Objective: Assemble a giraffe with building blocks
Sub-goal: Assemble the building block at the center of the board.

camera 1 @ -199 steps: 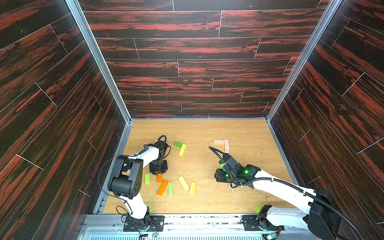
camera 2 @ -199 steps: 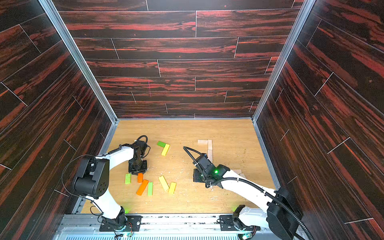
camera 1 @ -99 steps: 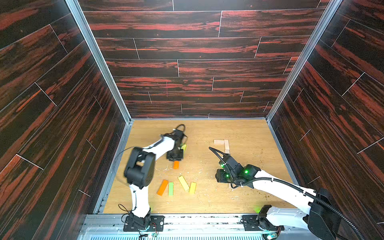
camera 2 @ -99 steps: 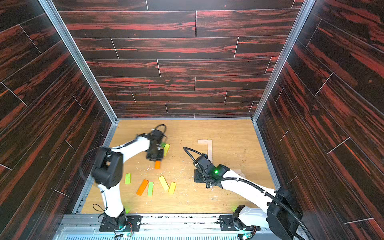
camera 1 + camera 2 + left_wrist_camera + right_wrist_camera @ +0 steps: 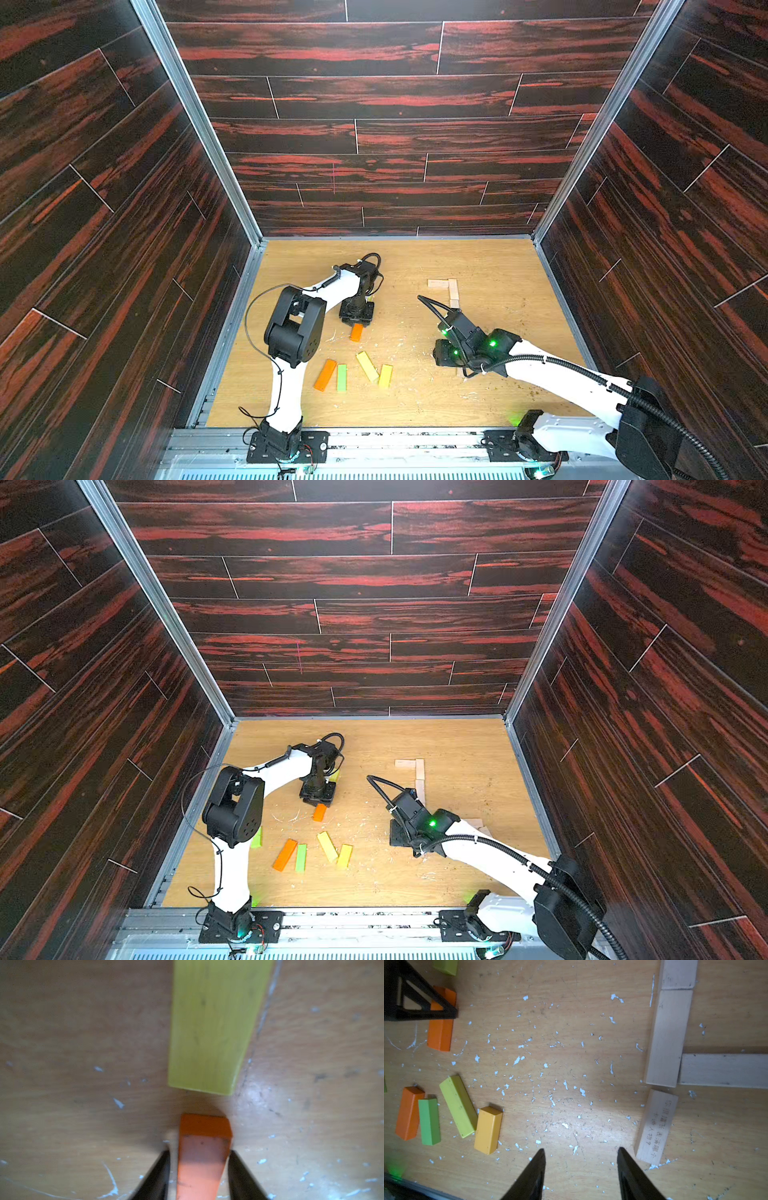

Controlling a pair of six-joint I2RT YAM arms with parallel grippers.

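A short orange block (image 5: 204,1147) lies on the wooden floor between the jaws of my left gripper (image 5: 199,1151). The jaws stand open, with a gap on one side of the block. In both top views that gripper (image 5: 355,316) points down left of centre, the orange block (image 5: 356,331) sticking out toward the front. A yellow-green block (image 5: 214,1022) lies just beyond it. My right gripper (image 5: 580,1151) is open over bare floor, beside a pale block with writing (image 5: 656,1126). Pale blocks (image 5: 451,289) form an L behind it.
A loose group lies near the front: an orange block (image 5: 325,375), a green block (image 5: 341,377), a yellow block (image 5: 367,366) and an amber block (image 5: 385,375). Another green block (image 5: 257,837) shows behind the left arm. Dark walls close three sides.
My left gripper carried the short orange block from the front left toward the middle, set it by the yellow-green block, and its jaws have opened. The right arm has not moved.
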